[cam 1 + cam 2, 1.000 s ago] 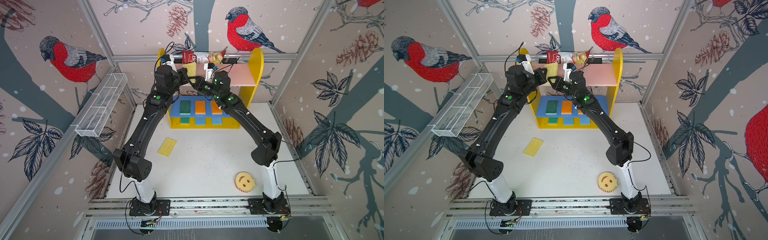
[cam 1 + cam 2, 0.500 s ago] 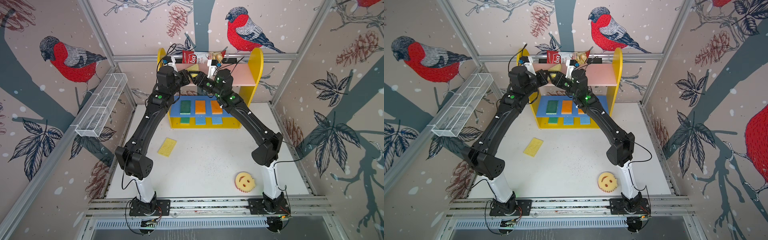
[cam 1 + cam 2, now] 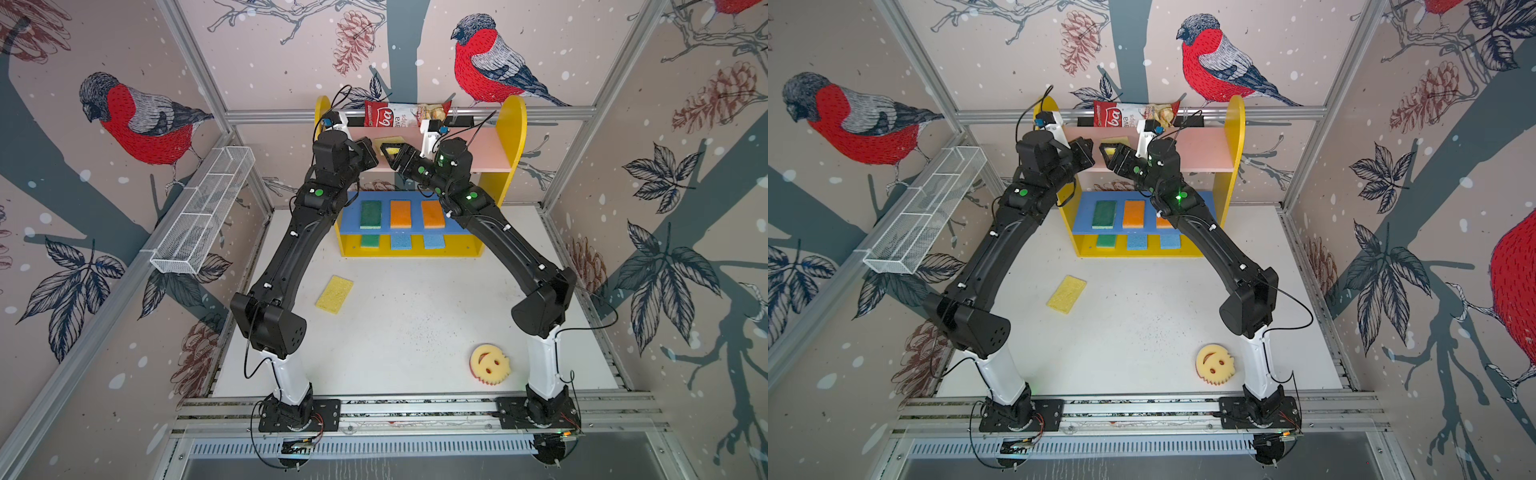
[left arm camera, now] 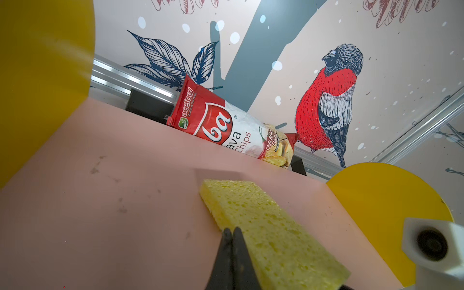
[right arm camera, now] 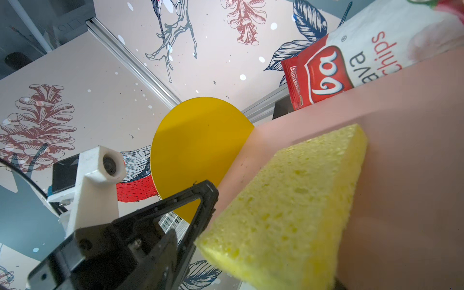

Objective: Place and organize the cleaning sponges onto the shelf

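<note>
Pink board (image 3: 407,324): filling the top of the wooden shelf (image 3: 515,133).
Near, a round smiley-face foam sponge (image 3: 489,363) and a flat yellow sponge (image 3: 335,294) lie loose; six coloured sponges (image 3: 400,214) fill the lower boards (image 3: 348,224). On the pink top board (image 4: 100,200) lies a porous yellow sponge (image 4: 263,226), right gripper (image 3: 390,150) jaws apart around it, left gripper (image 4: 232,232) closed beside it, probably to nudge it straight.

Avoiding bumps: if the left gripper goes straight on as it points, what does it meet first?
Probably the yellow sponge on the pink top board: the shut left gripper sits at its edge. Chips bag farther back; depth unclear.
</note>
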